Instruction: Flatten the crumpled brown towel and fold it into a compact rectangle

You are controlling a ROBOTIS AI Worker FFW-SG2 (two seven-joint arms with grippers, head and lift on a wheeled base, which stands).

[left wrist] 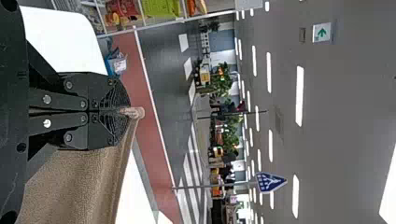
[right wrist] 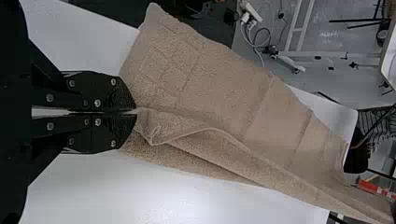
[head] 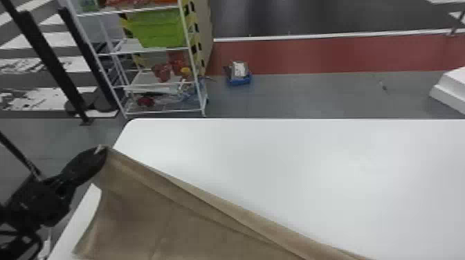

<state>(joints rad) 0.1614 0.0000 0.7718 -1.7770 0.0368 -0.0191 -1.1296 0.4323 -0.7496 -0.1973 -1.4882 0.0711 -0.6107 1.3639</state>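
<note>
The brown towel (head: 166,214) stretches from the table's left edge toward the front right, its far edge rolled in long diagonal folds. My left gripper (head: 100,152) is shut on a corner of it at the left edge of the table. In the left wrist view the closed left gripper (left wrist: 122,111) pinches the towel (left wrist: 79,186), a small tip poking out past the fingers. The right wrist view has my right gripper (right wrist: 133,111) shut on the towel's edge, with the towel (right wrist: 219,88) spreading away over the table and a loose fold beside the fingertips.
The white table (head: 294,166) extends behind and to the right of the towel. Beyond its far left corner stands a white wire shelf (head: 155,83) with bins. A blue item (head: 238,81) lies on the floor behind the table.
</note>
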